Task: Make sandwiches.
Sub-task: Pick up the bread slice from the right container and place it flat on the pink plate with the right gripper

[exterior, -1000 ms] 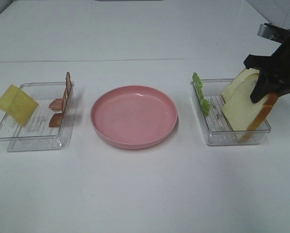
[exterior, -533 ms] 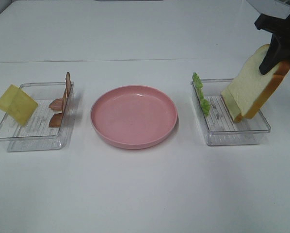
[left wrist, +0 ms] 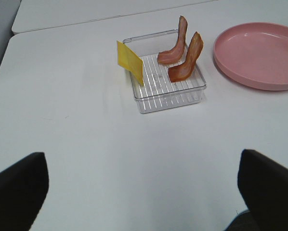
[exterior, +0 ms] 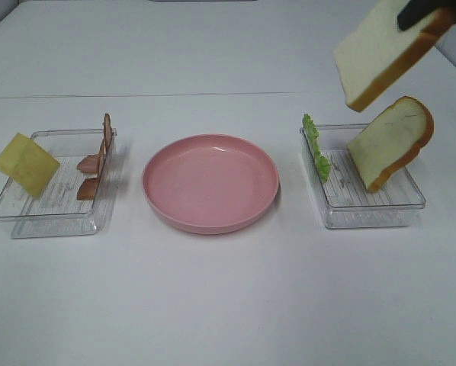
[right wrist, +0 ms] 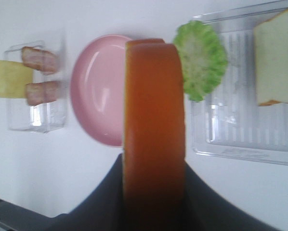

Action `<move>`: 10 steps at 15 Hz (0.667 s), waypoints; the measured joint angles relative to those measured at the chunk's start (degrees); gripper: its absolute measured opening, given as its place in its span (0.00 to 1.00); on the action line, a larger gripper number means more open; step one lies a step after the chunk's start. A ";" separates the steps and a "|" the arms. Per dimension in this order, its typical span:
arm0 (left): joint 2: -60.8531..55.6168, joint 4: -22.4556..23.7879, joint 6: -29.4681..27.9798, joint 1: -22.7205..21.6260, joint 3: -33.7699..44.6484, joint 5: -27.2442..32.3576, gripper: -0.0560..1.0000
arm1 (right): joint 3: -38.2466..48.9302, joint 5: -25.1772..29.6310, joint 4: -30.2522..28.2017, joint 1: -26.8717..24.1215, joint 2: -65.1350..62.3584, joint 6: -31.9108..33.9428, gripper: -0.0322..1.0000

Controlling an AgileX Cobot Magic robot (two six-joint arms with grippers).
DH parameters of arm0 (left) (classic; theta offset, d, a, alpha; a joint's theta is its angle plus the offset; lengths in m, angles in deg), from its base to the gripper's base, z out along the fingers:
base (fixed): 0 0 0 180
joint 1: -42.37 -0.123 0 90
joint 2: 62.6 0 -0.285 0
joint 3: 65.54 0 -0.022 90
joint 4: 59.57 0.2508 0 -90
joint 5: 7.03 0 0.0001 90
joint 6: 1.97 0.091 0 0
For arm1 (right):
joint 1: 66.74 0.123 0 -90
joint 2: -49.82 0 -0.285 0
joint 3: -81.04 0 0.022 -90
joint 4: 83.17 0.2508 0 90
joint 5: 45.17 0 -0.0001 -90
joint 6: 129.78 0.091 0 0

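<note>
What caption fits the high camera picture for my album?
Right gripper holds a bread slice high above its tray, pink plate waiting.

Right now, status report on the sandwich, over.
Right end effector shut on bread slice, aloft. Left end effector open. Pink plate unobstructed.

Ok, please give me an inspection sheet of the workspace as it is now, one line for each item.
Surface: white table, clean where visible.
Job's things: one bread slice held in the air on the right; second bread slice leaning and lettuce standing in the right tray; bacon strips in the left tray, cheese square leaning at its end; pink plate empty.
Clutter: nothing seen.
Grippers: right gripper, jaws shut on the held slice; left gripper, jaws open, empty.
Cables: nothing seen.
Surroundings: nothing seen.
</note>
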 joint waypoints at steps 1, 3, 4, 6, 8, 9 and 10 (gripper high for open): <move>0.00 0.00 0.00 0.00 0.00 0.00 0.99 | -0.23 0.11 0.29 2.81 -1.83 0.46 0.26; 0.00 0.00 0.00 0.00 0.00 0.00 0.99 | -0.23 -0.17 0.80 10.20 -3.84 1.83 0.26; 0.00 0.00 0.00 0.00 0.00 0.00 0.99 | 0.52 -2.29 1.38 13.46 -3.95 2.58 0.26; 0.00 0.00 0.00 0.00 0.00 0.00 0.99 | 5.21 -9.68 2.92 18.74 -4.07 3.27 0.25; 0.00 0.00 0.00 0.00 0.00 0.00 0.99 | 12.55 -18.11 6.93 20.34 -4.07 1.95 0.25; 0.00 0.00 0.00 0.00 0.00 0.00 0.99 | 18.45 -23.49 10.31 20.34 -4.07 -1.83 0.25; 0.00 0.00 0.00 0.00 0.00 0.00 0.99 | 21.83 -26.53 13.75 20.28 -3.72 -5.27 0.25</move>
